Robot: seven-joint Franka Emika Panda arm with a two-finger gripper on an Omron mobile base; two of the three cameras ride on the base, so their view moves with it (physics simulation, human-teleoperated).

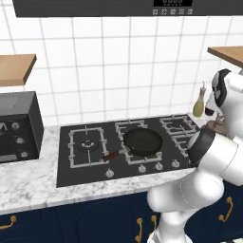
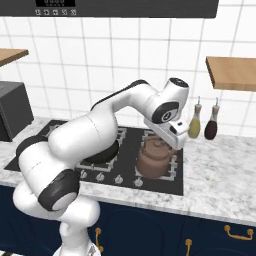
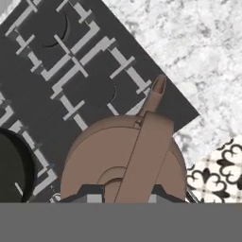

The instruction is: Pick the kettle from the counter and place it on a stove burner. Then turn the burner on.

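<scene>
We see the kettle (image 2: 155,159), squat and brown-copper, over the front right stove burner (image 2: 172,167) of the black glass cooktop (image 1: 85,172); whether it rests on the grate or hangs just above it we cannot tell. In the hand view the kettle (image 3: 124,158) sits close under the camera, its flat handle running up the middle and its spout pointing toward the far corner of the cooktop. The gripper (image 2: 165,141) comes down on the top of the kettle, and its fingers (image 3: 90,194) are open around the handle, one dark tip at each side of it.

In the left base view the kettle (image 1: 214,127) is mostly hidden behind the arm, with just a brown patch showing at the right end of the cooktop. To the kettle's left a black frying pan (image 1: 142,141) with a reddish handle lies on the middle burner. A row of small silver knobs (image 1: 142,168) lines the front edge of the cooktop.

Behind the kettle, on the marbled counter (image 2: 220,165) by the tiled wall, stand a yellow bottle (image 2: 194,125) and a dark bottle (image 2: 211,127), just beside each other. A black toaster oven (image 1: 18,127) sits on the counter well to the left of the cooktop. Wooden shelves (image 2: 231,74) hang on the wall to either side.
</scene>
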